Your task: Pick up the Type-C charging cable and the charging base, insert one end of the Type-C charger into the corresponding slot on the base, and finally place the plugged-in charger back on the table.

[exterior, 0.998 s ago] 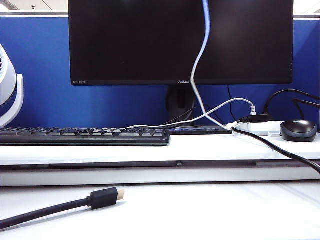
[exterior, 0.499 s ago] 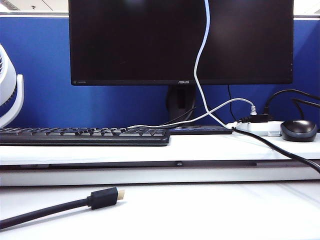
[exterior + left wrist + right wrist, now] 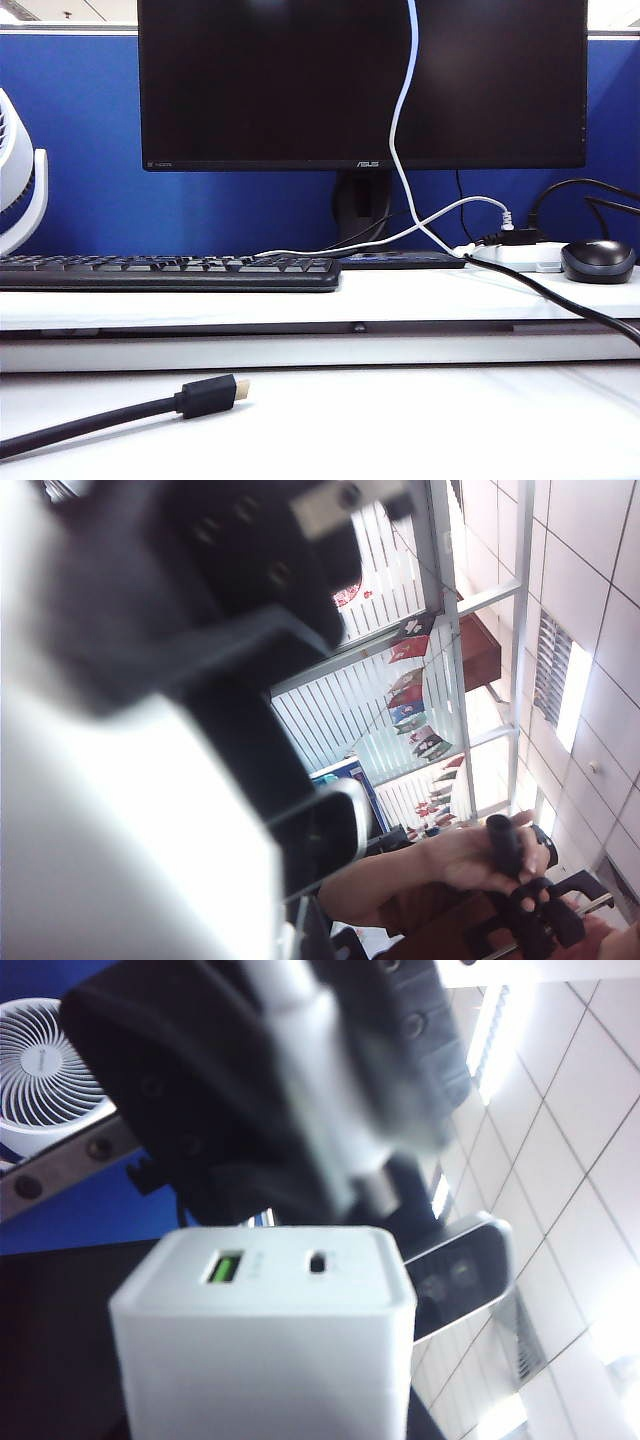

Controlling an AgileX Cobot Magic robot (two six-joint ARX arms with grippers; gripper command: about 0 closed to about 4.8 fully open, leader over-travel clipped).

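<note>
In the right wrist view, the white charging base [image 3: 262, 1340] fills the near side, and my right gripper [image 3: 265, 1415] is shut on it. Its face shows a green port and an empty Type-C slot [image 3: 320, 1261]. Just beyond, my left gripper [image 3: 345, 1135] is shut on the Type-C charging cable [image 3: 315, 1080]. The plug's metal tip points at the base, close but apart. In the exterior view the cable [image 3: 396, 120] hangs from above the frame down to the ledge on the table [image 3: 400, 425]. Both grippers are out of that view. The left wrist view is blurred white near my left gripper [image 3: 285, 920].
On the ledge [image 3: 300, 296] stand a keyboard [image 3: 170, 272], a monitor [image 3: 360, 80], a power strip [image 3: 520, 256] and a mouse [image 3: 597, 260]. A thick black cable with a gold-tipped plug [image 3: 210, 395] lies on the table's front left. A person's hands [image 3: 470, 855] hold a black controller.
The upper stretch of the hanging white cable has swung slightly to the right. Nothing on the desk has moved.
</note>
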